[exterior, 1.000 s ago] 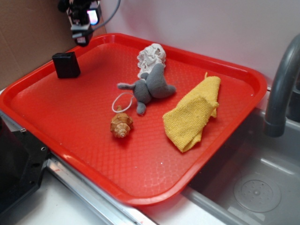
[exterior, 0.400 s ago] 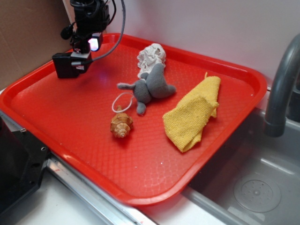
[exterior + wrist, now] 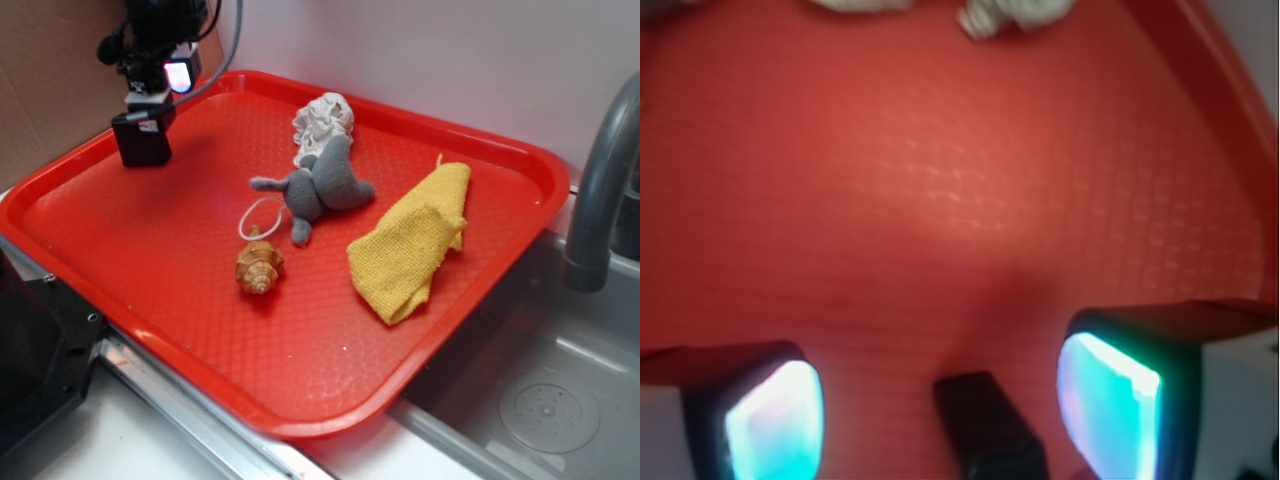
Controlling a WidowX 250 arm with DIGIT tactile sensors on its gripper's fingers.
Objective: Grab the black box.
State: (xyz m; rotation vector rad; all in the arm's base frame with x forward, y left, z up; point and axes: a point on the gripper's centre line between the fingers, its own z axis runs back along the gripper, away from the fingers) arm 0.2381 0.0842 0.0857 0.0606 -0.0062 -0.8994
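The red tray [image 3: 200, 290] looks like glossy plastic with a fine pebbled texture. The black box [image 3: 143, 142] is matt. The yellow cloth [image 3: 410, 250] is nubby terry; the seashell [image 3: 259, 268] ridged, faintly shiny.

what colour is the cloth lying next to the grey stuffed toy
Yellow; the cloth shows best in the exterior view, right of the stuffed toy.
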